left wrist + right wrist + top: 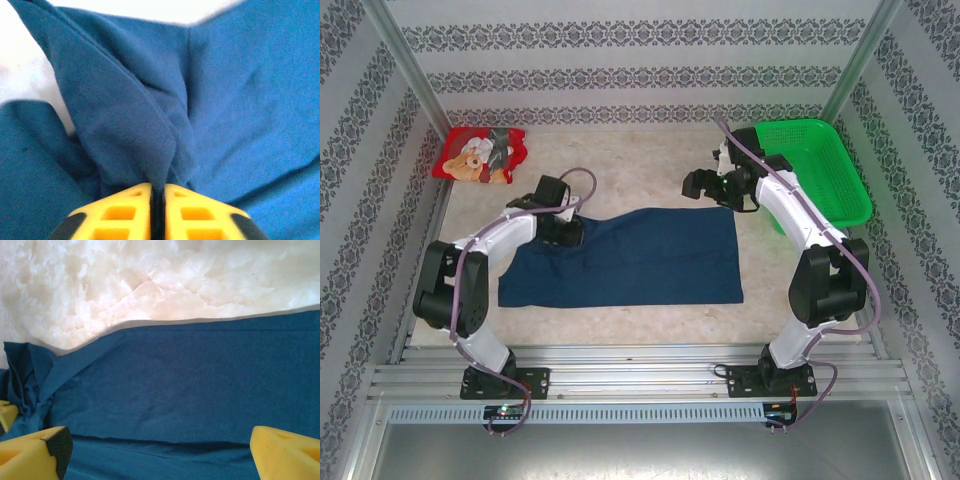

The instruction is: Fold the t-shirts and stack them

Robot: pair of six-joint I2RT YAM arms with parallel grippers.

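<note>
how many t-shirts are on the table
1. The navy t-shirt lies spread between the arms, a bunch of it pinched in the left gripper. The red teddy-bear-printed thing at the far left corner isn't a t-shirt. The right arm blocks part of the green basket, so another could hide there.

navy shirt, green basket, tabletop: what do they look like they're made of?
Navy shirt: soft matte knit cloth, likely cotton; fine weave and creases show. Green basket: bright moulded plastic, judging by its rigid mesh walls. Tabletop: pale marbled, stone-look surface; real stone or laminate unclear.
</note>
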